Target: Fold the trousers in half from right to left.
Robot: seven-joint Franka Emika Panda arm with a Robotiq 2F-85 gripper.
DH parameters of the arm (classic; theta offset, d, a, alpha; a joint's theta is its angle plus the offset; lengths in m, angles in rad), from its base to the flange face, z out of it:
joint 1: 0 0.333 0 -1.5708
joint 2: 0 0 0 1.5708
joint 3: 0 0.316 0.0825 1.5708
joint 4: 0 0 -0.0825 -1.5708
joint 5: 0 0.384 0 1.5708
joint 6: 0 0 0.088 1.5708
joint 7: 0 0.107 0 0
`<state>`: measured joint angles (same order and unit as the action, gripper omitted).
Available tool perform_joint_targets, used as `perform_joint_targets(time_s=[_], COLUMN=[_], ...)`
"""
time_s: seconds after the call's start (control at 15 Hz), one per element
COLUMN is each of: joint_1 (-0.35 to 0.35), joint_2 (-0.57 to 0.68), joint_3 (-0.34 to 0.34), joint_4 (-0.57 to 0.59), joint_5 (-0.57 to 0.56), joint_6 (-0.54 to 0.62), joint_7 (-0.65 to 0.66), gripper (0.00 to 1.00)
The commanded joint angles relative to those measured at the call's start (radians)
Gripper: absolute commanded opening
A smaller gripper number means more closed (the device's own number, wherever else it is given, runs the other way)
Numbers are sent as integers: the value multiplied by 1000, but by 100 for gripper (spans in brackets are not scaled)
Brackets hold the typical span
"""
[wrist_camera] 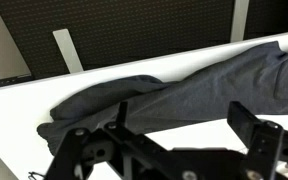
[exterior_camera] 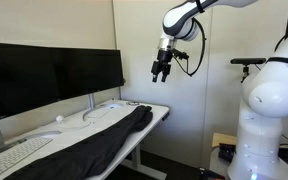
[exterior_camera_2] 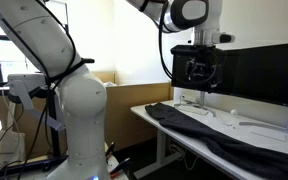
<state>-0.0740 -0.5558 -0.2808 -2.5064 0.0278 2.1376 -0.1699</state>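
Trousers (exterior_camera: 102,141) limp across desk (exterior_camera: 157,108)

The trousers (wrist_camera: 184,85) are soft, matt charcoal cloth, wrinkled throughout, set off by the smooth white top of the desk (wrist_camera: 19,100). The monitors (exterior_camera: 54,70) show glossy black faces. The robot arm (exterior_camera_2: 79,100) wears a shiny white shell that looks like moulded plastic, and the gripper (exterior_camera: 161,77) is hard and matt black.

There is one pair of dark trousers (exterior_camera: 104,138), one white desk (exterior_camera: 160,109) and one white keyboard (exterior_camera: 14,153). Two black monitors appear, one (exterior_camera: 19,78) beside the other (exterior_camera: 92,68). There is one robot arm (exterior_camera: 189,15) with one gripper (exterior_camera: 161,78).
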Motion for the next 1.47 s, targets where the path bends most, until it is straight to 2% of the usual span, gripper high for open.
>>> perform_joint_targets(time_s=[0.0,1.07,1.13,1.4], joint_1=[-25,-25,-34,-41], joint_2=[4,4,2,65], joint_3=[22,22,32,7], joint_4=[2,2,-14,50], joint_5=[16,16,-16,-51], joint_6=[-3,-3,30,38], joint_7=[-12,-12,-18,-87], gripper=[100,100,100,100])
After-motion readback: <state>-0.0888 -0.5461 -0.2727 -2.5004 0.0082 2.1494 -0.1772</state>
